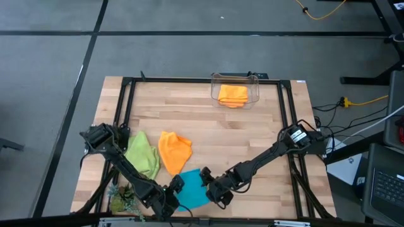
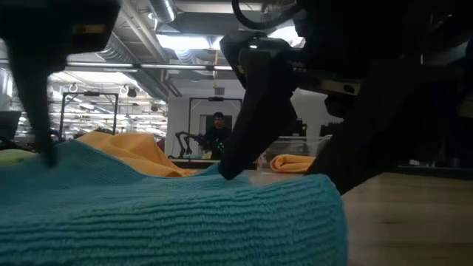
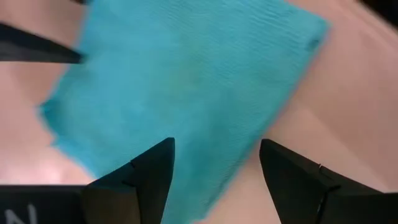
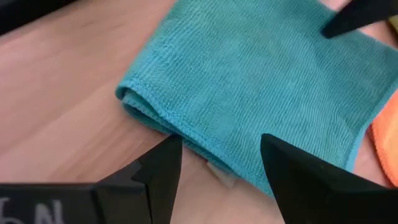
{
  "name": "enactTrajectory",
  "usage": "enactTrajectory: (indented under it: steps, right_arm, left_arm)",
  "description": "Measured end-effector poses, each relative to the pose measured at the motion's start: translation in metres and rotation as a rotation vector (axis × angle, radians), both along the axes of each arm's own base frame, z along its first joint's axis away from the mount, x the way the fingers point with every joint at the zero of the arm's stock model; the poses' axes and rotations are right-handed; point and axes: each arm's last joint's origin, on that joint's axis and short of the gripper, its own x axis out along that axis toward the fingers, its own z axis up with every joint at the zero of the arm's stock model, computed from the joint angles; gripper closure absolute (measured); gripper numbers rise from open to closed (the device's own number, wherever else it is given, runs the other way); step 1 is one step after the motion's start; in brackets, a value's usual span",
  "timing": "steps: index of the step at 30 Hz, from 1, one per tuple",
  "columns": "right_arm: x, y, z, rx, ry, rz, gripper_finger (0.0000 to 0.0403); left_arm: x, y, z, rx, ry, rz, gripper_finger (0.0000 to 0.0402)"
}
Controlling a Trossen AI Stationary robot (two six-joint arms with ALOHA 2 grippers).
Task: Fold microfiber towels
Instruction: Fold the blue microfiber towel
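Turquoise towel [image 1: 191, 190] flat on desk [image 1: 208, 126], between both grippers: left [image 1: 175, 187], right [image 1: 208, 185] (equally near), jaws released, gripping nothing.

1 towel [image 1: 232, 95] in bin [image 1: 255, 85] at table's [image 1: 208, 129] far edge, 3 towels [image 1: 173, 151] near front-left

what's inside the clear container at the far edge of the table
A folded orange towel lies inside the clear container. Nothing else shows in there; whether anything lies under that towel is covered.
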Motion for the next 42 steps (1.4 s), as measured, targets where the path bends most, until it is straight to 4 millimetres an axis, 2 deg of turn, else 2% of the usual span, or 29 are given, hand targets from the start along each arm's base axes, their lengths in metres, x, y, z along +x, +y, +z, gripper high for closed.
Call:
enactTrajectory:
  steps: [9, 18, 22, 29, 34, 38, 42]
  right_arm:
    - [0.001, -0.004, -0.001, -0.016, 0.008, 0.046, 0.0183]
    - [0.007, -0.016, -0.001, 0.053, 0.055, 0.066, 0.0183]
    - [0.010, -0.022, -0.002, 0.093, 0.074, 0.015, 0.0188]
    - [0.013, -0.028, -0.001, 0.136, 0.089, -0.054, 0.0237]
    - [0.013, -0.027, -0.001, 0.158, 0.102, -0.042, 0.0277]
    - [0.013, -0.027, -0.001, 0.185, 0.113, -0.068, 0.0301]
    - [0.013, -0.028, -0.002, 0.169, 0.102, -0.112, 0.0309]
  left_arm:
    - [0.004, -0.001, -0.007, -0.013, 0.005, 0.012, 0.0173]
    - [0.005, -0.002, -0.008, -0.144, 0.036, 0.129, 0.0174]
    - [0.006, -0.001, -0.009, -0.181, 0.046, 0.172, 0.0192]
    - [0.010, 0.003, -0.010, -0.202, 0.071, 0.198, 0.0251]
    - [0.012, 0.007, -0.010, -0.204, 0.079, 0.214, 0.0286]
    - [0.012, 0.008, -0.010, -0.203, 0.071, 0.236, 0.0305]
    - [0.013, 0.009, -0.010, -0.176, 0.044, 0.248, 0.0307]
